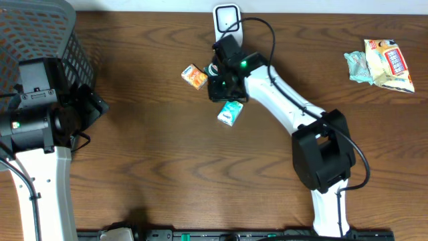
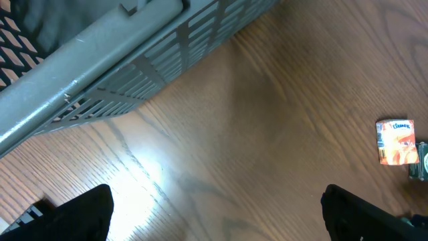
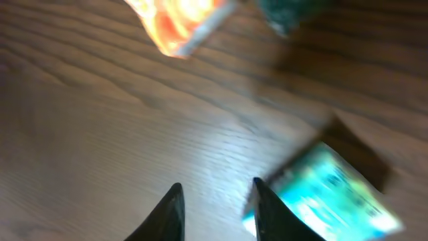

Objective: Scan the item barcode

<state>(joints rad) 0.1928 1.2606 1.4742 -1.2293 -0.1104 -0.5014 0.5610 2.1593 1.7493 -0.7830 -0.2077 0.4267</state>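
Observation:
An orange tissue packet [image 1: 194, 76] lies on the wooden table left of my right gripper [image 1: 224, 90]. A teal packet [image 1: 229, 113] lies just in front of that gripper. The white scanner [image 1: 226, 20] stands at the table's far edge behind it. The right wrist view is blurred: my right gripper [image 3: 215, 207] has a narrow gap showing only table, the teal packet [image 3: 334, 194] sits outside its right finger and the orange packet [image 3: 180, 23] is ahead. My left gripper [image 2: 217, 221] is wide open over bare wood by the basket, with the orange packet [image 2: 398, 142] far to its right.
A grey mesh basket [image 1: 40, 33] fills the far left corner, and its rim [image 2: 100, 60] slants across the left wrist view. Crumpled snack bags [image 1: 381, 63] lie at the far right. A dark green item [image 3: 287, 13] lies next to the orange packet.

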